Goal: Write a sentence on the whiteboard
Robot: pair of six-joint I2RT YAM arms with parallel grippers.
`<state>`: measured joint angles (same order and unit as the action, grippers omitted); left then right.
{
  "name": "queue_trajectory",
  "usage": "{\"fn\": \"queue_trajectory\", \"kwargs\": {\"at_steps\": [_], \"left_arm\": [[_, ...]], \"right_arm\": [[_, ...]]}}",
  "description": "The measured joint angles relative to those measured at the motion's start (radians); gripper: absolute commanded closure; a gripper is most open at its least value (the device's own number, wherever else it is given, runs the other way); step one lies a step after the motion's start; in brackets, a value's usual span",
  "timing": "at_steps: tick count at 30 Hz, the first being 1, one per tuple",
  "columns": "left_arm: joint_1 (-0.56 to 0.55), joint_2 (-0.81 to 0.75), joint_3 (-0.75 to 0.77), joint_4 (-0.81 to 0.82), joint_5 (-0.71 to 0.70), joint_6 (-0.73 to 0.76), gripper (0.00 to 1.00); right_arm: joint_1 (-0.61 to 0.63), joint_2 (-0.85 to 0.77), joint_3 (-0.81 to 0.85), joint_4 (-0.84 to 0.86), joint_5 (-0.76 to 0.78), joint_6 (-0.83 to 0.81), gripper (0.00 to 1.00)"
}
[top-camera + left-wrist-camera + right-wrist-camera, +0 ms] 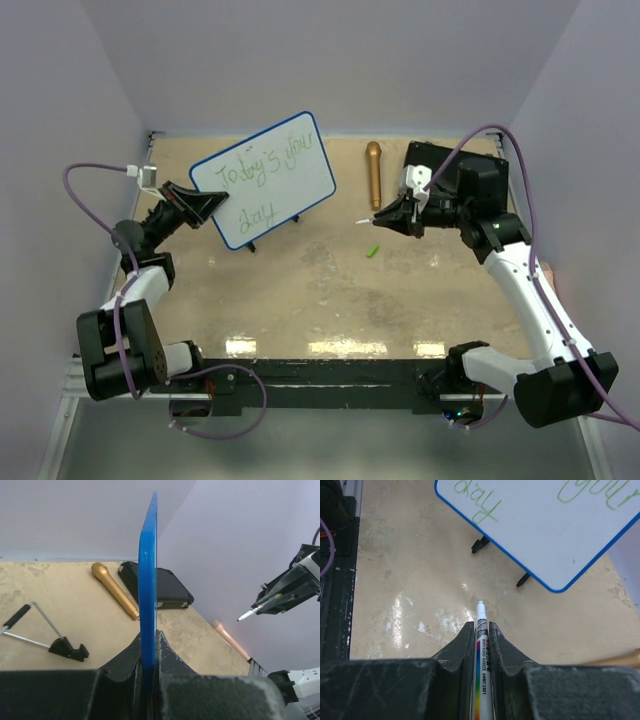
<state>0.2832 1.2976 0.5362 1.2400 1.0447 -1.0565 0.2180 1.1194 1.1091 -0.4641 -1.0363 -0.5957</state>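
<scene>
Two sets of jaws, both clamped: the right gripper (pixel 480 630) at three o'clock pinches a white rainbow-striped marker pen (pixel 481 652), and the left gripper (pixel 215 205) at nine grips the blue-rimmed white rectangular whiteboard (pixel 265 180) by its edge, up at eleven o'clock. Beyond lies a slim gold microphone (pixel 373 172) at twelve.

The whiteboard (pixel 265 178) is occupying the far left of the table (pixel 330 300). The microphone (pixel 373 172) is lying right of it, the case (pixel 432 154) further right.

Green handwriting on the whiteboard (pixel 290 197) reads "Today's your day"; small print on the marker (pixel 482 652) barrel reads "4MM 2301".
</scene>
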Motion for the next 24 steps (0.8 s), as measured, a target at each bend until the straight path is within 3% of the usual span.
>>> {"fn": "queue_trajectory", "kwargs": {"at_steps": [11,16,24], "left_arm": [[-0.29,-0.357,-0.204,-0.163,-0.293,-0.052,1.0],[-0.319,-0.374,-0.242,-0.24,-0.39,-0.089,1.0],[-0.327,-0.356,-0.242,-0.261,-0.433,-0.112,1.0]], "right_arm": [[0.322,0.068,0.168,0.058,0.242,0.06,1.0],[0.357,0.092,0.219,0.041,0.298,0.05,1.0],[0.365,0.064,0.195,0.037,0.424,0.039,1.0]]}}
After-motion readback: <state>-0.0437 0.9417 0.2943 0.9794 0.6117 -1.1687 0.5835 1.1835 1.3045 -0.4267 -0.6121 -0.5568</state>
